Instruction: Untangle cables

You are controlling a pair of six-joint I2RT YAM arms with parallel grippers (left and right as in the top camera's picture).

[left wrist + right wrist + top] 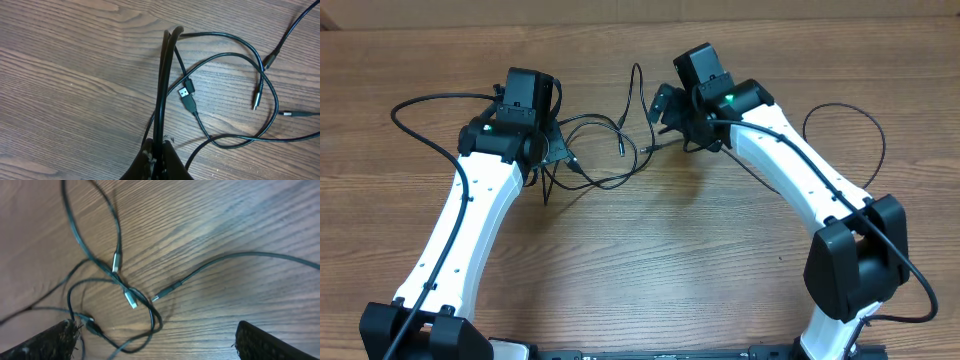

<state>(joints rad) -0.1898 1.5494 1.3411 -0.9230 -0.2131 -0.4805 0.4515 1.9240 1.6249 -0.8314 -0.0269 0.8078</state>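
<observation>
Thin black cables (pixel 610 150) lie looped and crossed on the wooden table between the two arms. My left gripper (pixel 552 152) is shut on a folded bend of cable (pixel 164 90) that runs straight up from its fingertips (pixel 159 150). A USB plug (pixel 187 96) lies just right of that bend, with more loops and small plugs beyond. My right gripper (pixel 670 118) is open and empty, its fingers (pixel 155 340) wide apart above the table. A loop of cable (pixel 145 315) and several small plugs (pixel 131 300) lie between and ahead of its fingers.
The table (pixel 650 250) is bare brown wood. Thicker black arm cables arc out at the far left (pixel 415 115) and far right (pixel 870 130). The two white arms reach in from the front edge.
</observation>
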